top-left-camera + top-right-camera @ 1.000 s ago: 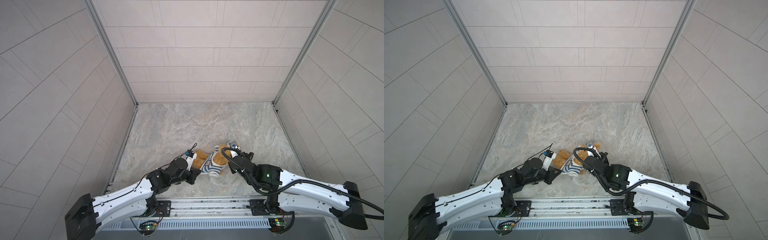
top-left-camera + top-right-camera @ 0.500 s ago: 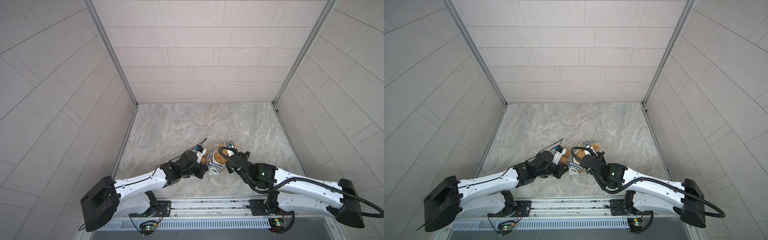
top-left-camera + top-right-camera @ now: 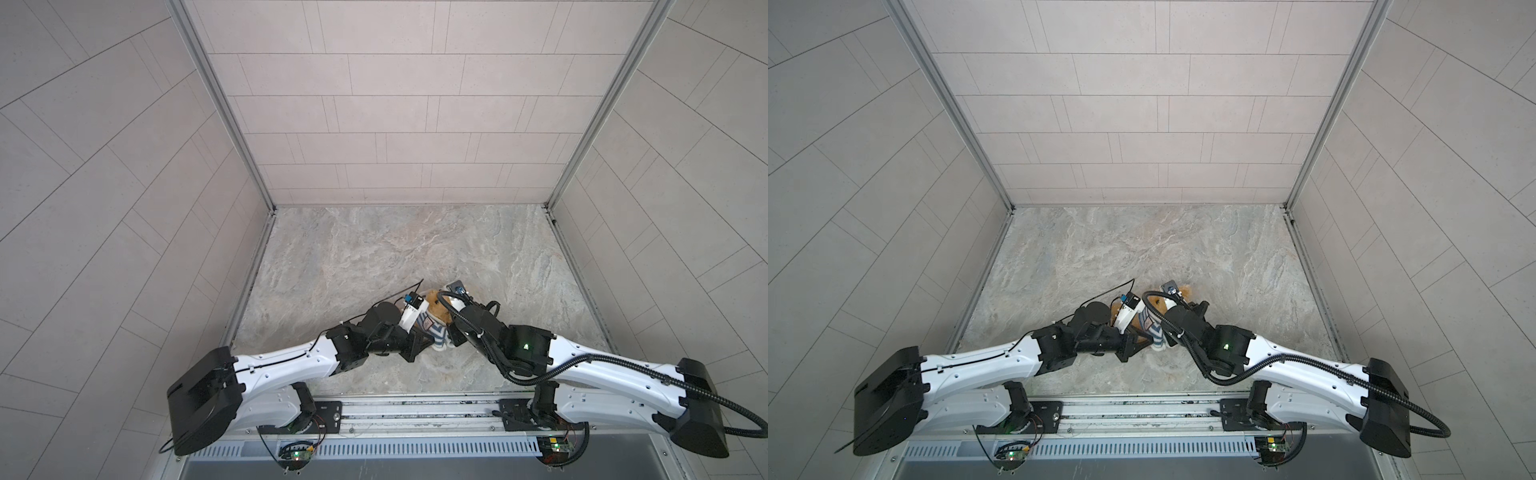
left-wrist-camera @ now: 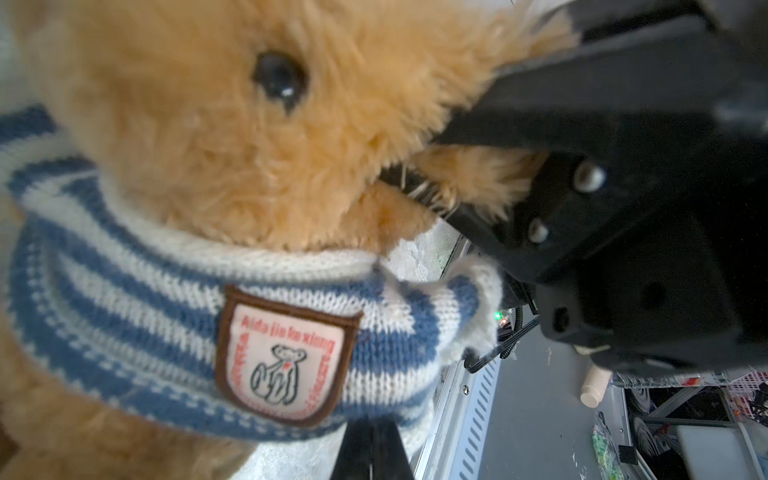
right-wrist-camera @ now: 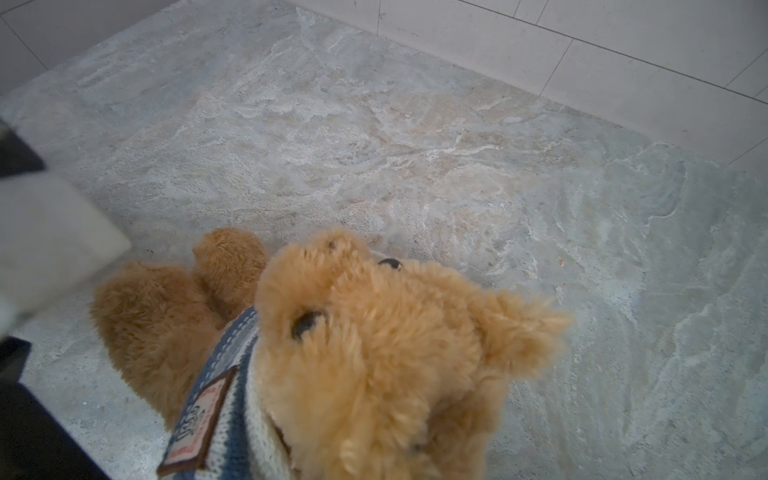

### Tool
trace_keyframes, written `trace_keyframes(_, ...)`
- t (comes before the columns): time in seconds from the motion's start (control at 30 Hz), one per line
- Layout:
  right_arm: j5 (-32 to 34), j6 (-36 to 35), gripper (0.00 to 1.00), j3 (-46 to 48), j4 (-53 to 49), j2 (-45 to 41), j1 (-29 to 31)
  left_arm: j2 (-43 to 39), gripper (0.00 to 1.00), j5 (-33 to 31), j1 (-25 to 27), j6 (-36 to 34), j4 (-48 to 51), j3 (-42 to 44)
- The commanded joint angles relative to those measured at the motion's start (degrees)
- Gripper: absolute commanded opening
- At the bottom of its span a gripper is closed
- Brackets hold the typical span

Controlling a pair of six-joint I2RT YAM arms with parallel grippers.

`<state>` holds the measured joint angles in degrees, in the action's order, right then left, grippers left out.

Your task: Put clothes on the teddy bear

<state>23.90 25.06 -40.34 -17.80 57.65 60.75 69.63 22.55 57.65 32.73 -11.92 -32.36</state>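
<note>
The golden-brown teddy bear [image 3: 435, 305] [image 3: 1158, 307] sits near the front middle of the floor, pinched between both arms. The blue-and-white striped shirt [image 4: 124, 291] with its badge [image 4: 286, 357] is round the bear's neck, below the head [image 4: 249, 145]. My left gripper [image 4: 372, 432] [image 3: 424, 340] is shut on the shirt's lower edge under the badge. My right gripper [image 4: 478, 178] [image 3: 453, 332] is shut on fur at the side of the bear's head. In the right wrist view the bear's head [image 5: 395, 353] hides those jaws, and the legs [image 5: 158, 316] lie behind it.
The marbled stone floor [image 3: 395, 249] stretches back to tiled walls on three sides. A metal rail [image 3: 415, 409] carrying both arm bases runs along the front edge. The right arm's black cable [image 3: 498, 370] loops low beside the bear.
Both grippers have drawn closer together and a little away from the rail. The bear has come more upright between them, and the shirt is bunched narrower under its head.
</note>
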Motion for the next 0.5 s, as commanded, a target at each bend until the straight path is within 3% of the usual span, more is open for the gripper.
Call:
trace_keyframes(0.0, -2.1, 0.8, 0.00, 0.8, 4.7, -1.3, -0.1, 4.0, 0.00, -2.4, -1.2, 1.3, 1.2, -1.9)
trace_keyframes(0.13, -3.6, 2.0, 0.00, 2.1, 4.9, -2.1, -1.4, 6.1, 0.00, -2.5, -4.1, 5.3, -2.3, 1.5)
trace_keyframes(0.27, -5.3, 2.8, 0.00, 3.2, 5.1, -2.5, -2.8, 5.0, 0.00, -5.9, -6.1, 5.7, -0.9, 3.2)
trace_keyframes(0.47, -7.9, 2.6, 0.00, 2.7, 6.2, -0.3, -3.3, 6.3, 0.00, -4.5, -6.9, 5.2, -4.1, 2.6)
